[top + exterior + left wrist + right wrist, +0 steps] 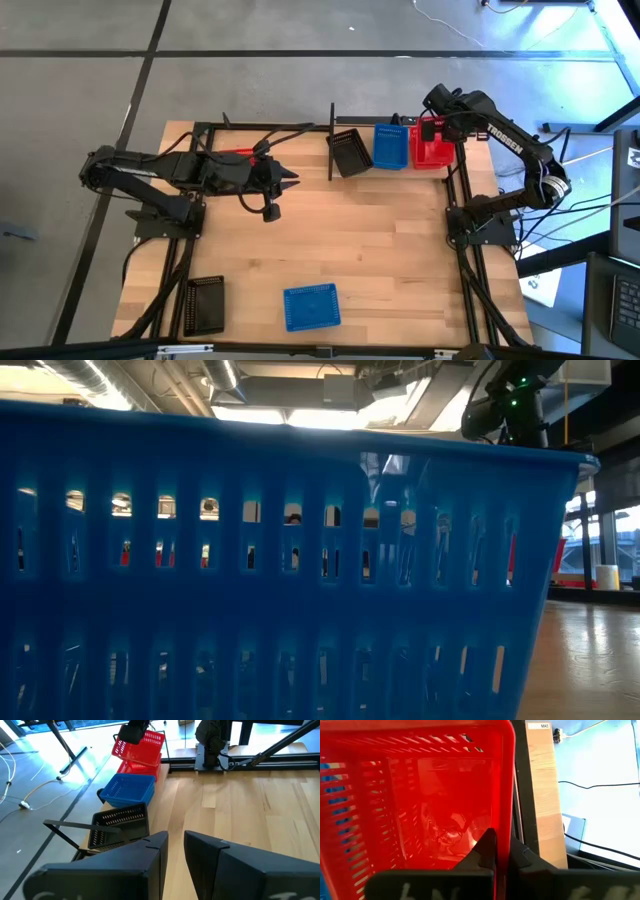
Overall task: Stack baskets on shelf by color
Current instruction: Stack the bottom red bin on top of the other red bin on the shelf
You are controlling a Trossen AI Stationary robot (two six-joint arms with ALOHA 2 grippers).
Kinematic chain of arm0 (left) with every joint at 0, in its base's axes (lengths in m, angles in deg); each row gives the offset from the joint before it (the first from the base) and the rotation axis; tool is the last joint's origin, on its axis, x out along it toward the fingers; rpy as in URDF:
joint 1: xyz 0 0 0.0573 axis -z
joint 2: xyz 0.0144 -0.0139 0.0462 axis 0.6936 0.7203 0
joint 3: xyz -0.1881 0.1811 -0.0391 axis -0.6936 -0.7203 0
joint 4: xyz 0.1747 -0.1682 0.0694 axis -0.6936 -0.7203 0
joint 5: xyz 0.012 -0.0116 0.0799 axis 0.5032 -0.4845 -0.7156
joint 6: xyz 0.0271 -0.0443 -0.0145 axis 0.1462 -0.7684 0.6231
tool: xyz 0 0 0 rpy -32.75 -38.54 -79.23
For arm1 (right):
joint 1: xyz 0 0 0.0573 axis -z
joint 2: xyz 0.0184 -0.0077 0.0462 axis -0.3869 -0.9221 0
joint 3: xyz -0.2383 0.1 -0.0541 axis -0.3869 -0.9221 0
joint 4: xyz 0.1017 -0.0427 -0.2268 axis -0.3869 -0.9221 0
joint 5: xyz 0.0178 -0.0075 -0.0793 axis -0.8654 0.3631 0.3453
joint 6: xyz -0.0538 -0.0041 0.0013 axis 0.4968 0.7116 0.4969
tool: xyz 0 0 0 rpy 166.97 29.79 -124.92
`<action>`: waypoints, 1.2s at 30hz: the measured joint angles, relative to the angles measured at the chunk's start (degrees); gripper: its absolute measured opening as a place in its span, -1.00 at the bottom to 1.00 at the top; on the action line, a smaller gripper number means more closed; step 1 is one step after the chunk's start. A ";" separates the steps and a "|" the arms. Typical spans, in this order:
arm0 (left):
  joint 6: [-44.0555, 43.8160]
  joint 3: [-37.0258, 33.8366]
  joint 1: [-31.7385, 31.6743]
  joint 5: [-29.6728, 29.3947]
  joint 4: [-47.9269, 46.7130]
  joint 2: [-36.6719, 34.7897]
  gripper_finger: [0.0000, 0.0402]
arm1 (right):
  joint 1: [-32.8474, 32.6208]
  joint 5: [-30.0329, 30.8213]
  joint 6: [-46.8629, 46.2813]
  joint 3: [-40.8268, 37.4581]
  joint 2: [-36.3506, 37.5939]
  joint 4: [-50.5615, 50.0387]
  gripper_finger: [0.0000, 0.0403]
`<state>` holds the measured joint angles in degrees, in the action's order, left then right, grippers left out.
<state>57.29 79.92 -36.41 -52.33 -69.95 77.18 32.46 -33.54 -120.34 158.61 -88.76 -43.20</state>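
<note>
The shelf (331, 140), a black rod frame, stands at the table's far edge. On it sit a black basket (350, 152), a blue basket (391, 147) and a red basket (142, 768). A second red basket (141, 744) hangs tilted just above that red one, with my right gripper (502, 850) shut on it. My left gripper (175, 845) hovers open over the table's left half, its fingers bare, pointing toward the table's right edge. Near the front edge lie another black basket (205, 305) and another blue basket (311, 306), which fills the low view. My right gripper pinches one wall of the upper red basket at its rim (504, 815), on the side toward the table's right edge. One finger (487, 847) is inside the basket and one (520, 852) outside. The fingers slant down from above. The basket hangs tilted; whether it touches the red basket beneath I cannot tell.
The shelf's rods and upright posts (65, 825) stand close around the baskets. Bare wood (370, 230) lies between the shelf and the two baskets at the front. The right arm's base (480, 218) stands at the table's right edge.
</note>
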 joint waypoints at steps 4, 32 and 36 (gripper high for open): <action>0.00 0.00 0.00 0.00 0.00 0.01 -0.73 | -0.01 -1.13 0.13 0.00 0.00 0.01 -0.91; -0.04 0.00 0.00 0.02 0.00 0.00 -0.73 | -7.46 -3.86 2.21 0.00 0.00 7.48 -0.94; -0.05 0.00 0.01 0.02 0.00 0.00 -0.73 | -7.84 5.39 1.97 0.00 -1.14 8.28 -0.97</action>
<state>57.25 79.92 -36.40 -52.31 -69.95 77.18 24.62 -28.16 -118.37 158.61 -89.90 -34.92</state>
